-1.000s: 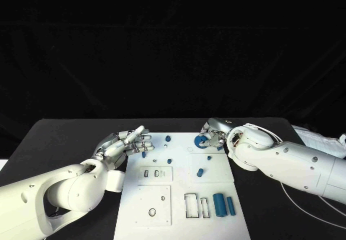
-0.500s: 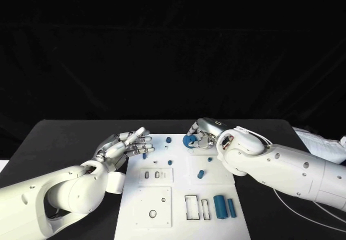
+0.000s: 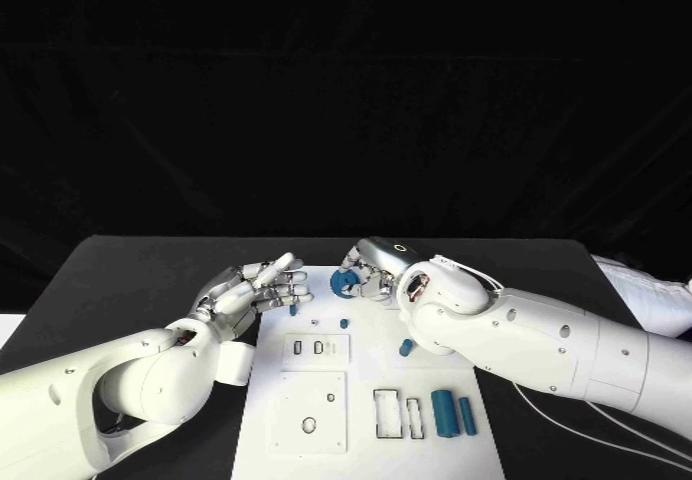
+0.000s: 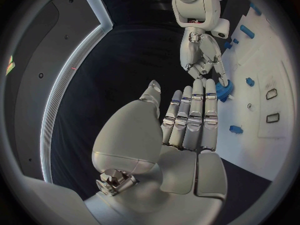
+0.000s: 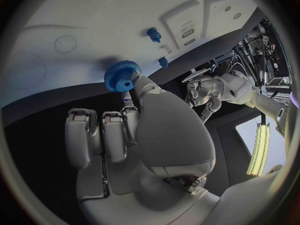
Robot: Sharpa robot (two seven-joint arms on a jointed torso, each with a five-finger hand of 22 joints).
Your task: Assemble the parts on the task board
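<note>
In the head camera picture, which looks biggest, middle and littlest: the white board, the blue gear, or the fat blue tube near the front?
1. task board, by far the biggest
2. blue gear and fat blue tube: they look too alike to rank. The right robot hand hides part of the gear.

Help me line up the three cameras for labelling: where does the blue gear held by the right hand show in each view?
Head view: blue gear at the task board's far edge, in the right hand.
Left wrist view: gear beyond the left hand's fingertips, under the right hand.
Right wrist view: gear at that hand's fingertips, over the board.
Shared landmark: the white task board.
</note>
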